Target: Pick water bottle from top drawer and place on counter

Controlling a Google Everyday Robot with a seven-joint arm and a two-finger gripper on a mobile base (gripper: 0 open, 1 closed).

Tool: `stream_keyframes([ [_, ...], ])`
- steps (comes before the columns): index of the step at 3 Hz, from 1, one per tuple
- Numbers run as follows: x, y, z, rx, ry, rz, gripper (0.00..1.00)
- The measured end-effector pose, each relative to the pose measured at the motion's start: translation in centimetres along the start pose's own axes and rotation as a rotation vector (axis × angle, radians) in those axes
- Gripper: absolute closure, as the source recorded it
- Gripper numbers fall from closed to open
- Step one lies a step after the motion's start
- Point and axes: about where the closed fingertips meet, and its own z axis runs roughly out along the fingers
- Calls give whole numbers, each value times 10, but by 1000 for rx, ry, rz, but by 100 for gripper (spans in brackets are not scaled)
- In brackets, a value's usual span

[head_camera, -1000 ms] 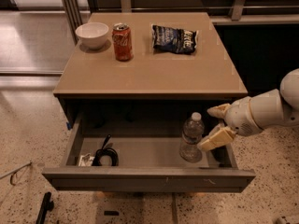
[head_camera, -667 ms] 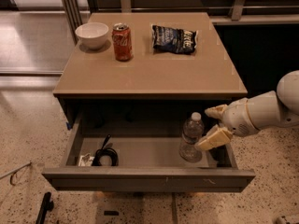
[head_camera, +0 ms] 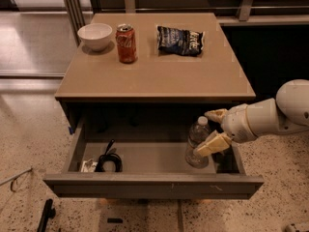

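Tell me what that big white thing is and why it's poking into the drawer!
That white thing is a robot's arm. At its end is its gripper, the part it grabs things with. The gripper is right at a clear water bottle standing at the right end of the open top drawer. There are several pictures, all from one camera looking down at the cabinet. On the tan counter above sit a white bowl, a red soda can and a dark snack bag. A black cable lies at the drawer's left end. The bottle isn't gripped yet.
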Motion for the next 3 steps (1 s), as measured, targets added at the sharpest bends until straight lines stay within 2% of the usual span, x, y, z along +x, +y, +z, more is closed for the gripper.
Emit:
stream_keyframes([
  [1,-1,-3,11,8,-26,-14,16],
  [3,-10,-1,31,-9,-65,-23,18],
])
